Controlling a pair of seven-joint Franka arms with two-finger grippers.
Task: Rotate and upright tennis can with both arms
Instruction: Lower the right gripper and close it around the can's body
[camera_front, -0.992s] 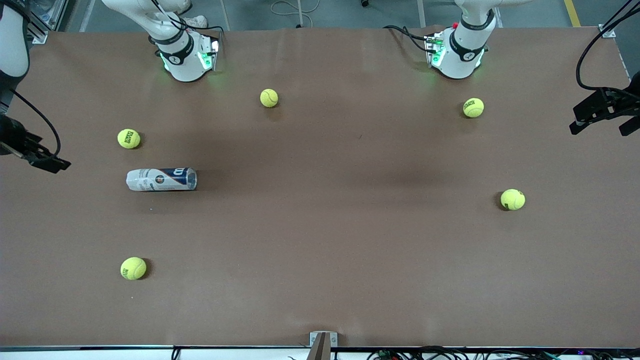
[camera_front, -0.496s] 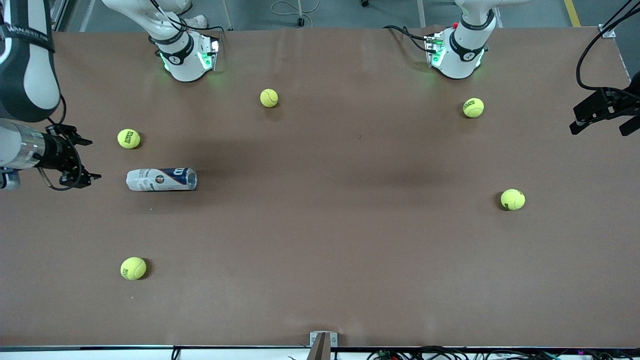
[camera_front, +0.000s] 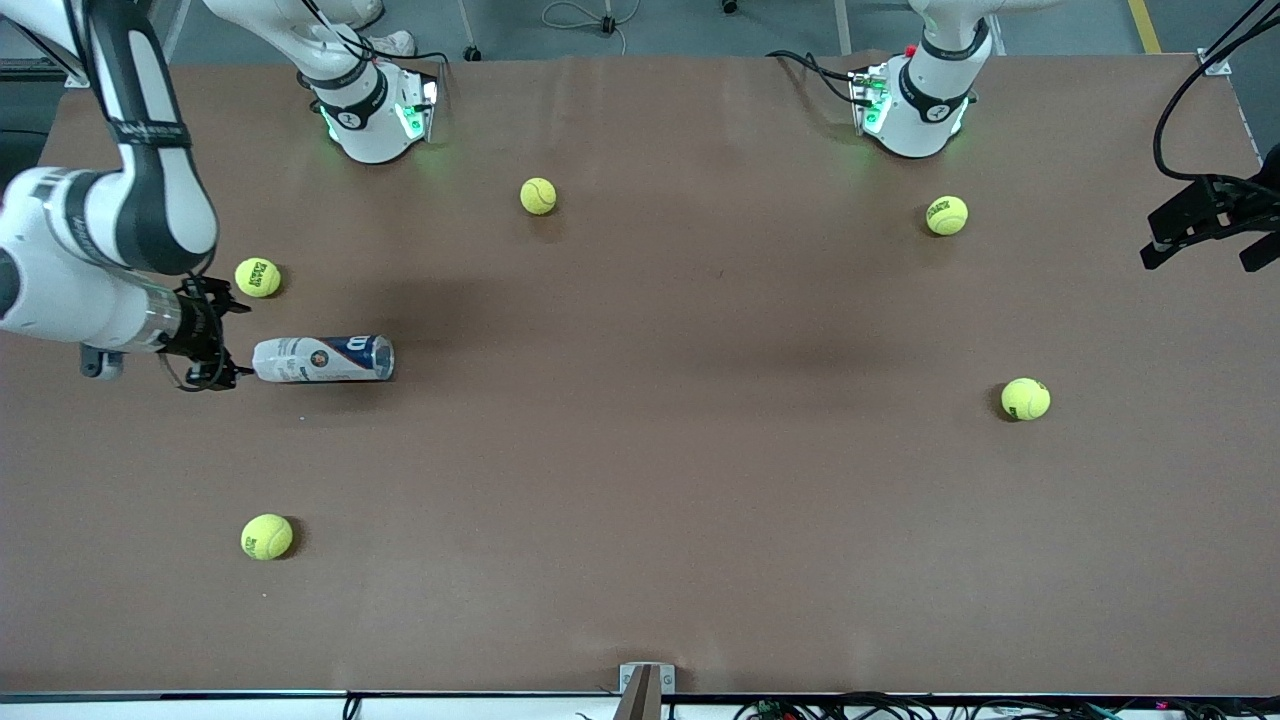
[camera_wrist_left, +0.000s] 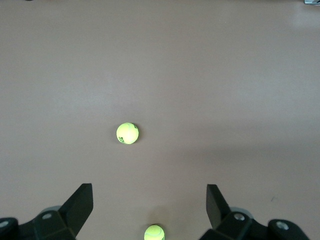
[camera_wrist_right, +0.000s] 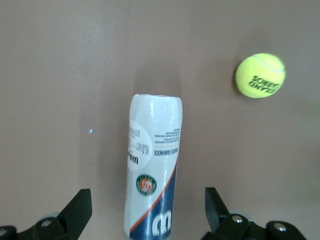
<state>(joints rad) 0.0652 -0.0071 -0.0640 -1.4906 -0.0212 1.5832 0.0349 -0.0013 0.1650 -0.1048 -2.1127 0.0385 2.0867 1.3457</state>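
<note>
Before the right gripper (camera_front: 222, 345): tennis can (camera_front: 322, 359)

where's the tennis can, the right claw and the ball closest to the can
tennis can (camera_front: 322, 359), front view, middle of the label on its side as it lies flat.
right claw (camera_front: 222, 341), front view, gap between its open fingertips.
nearest tennis ball (camera_front: 257, 277), front view, centre of the ball.

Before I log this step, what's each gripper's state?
Left gripper: open, empty, waiting.
Right gripper: open, empty, coming down over the tennis can.
</note>
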